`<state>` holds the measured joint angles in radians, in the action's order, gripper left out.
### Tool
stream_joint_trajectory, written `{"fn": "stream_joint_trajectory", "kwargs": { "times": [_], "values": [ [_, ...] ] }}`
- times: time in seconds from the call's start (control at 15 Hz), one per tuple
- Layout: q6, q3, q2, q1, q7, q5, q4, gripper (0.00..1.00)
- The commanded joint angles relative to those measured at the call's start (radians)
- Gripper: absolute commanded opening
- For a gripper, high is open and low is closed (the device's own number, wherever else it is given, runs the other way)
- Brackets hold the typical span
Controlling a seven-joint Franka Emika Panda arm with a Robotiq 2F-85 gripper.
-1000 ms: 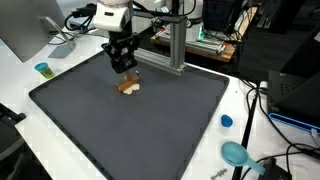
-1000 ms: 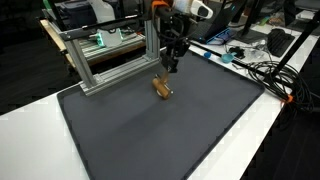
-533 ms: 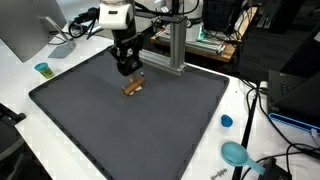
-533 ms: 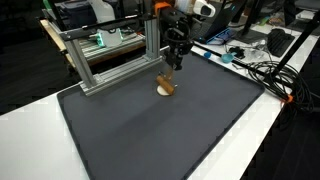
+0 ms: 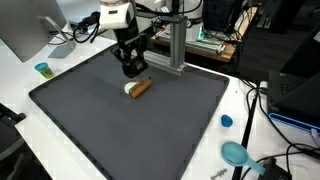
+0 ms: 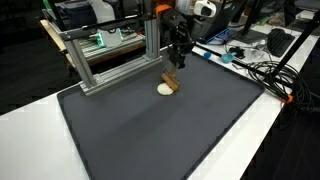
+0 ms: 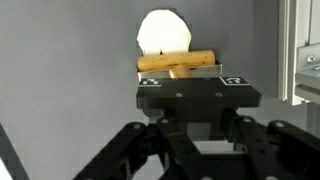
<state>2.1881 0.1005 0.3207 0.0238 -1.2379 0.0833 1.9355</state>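
A small wooden piece, a brown stick next to a separate cream disc, sits low over the dark grey mat (image 5: 140, 135) near its far edge. It also shows in an exterior view (image 6: 169, 86). My gripper (image 5: 130, 72) (image 6: 178, 66) stands right above it and appears shut on it. In the wrist view the stick (image 7: 177, 62) lies crosswise at the jaws (image 7: 190, 82), with the cream disc (image 7: 163, 33) beyond. The gripper body hides the fingertips.
An aluminium frame (image 5: 175, 45) (image 6: 110, 60) stands close behind the gripper at the mat's far edge. A blue cup (image 5: 43, 69), a blue cap (image 5: 226, 121) and a teal object (image 5: 236, 153) lie on the white table. Cables (image 6: 265, 70) run beside the mat.
My gripper has shifted a little toward the frame's post, and the wooden piece has moved with it and turned, so the stick now lies at a different angle.
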Motion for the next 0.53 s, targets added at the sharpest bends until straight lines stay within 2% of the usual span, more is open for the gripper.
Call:
{"fn": "stream_joint_trajectory", "kwargs": {
  "times": [0.0,0.27,0.47],
  "values": [
    [-0.072,0.011,-0.023,0.021,-0.039,-0.077,-0.017,0.22],
    [-0.127,-0.019,-0.067,0.021,-0.01,-0.038,-0.058,0.22],
    [-0.071,-0.034,-0.053,0.014,0.015,-0.022,-0.056,0.22]
  ]
}}
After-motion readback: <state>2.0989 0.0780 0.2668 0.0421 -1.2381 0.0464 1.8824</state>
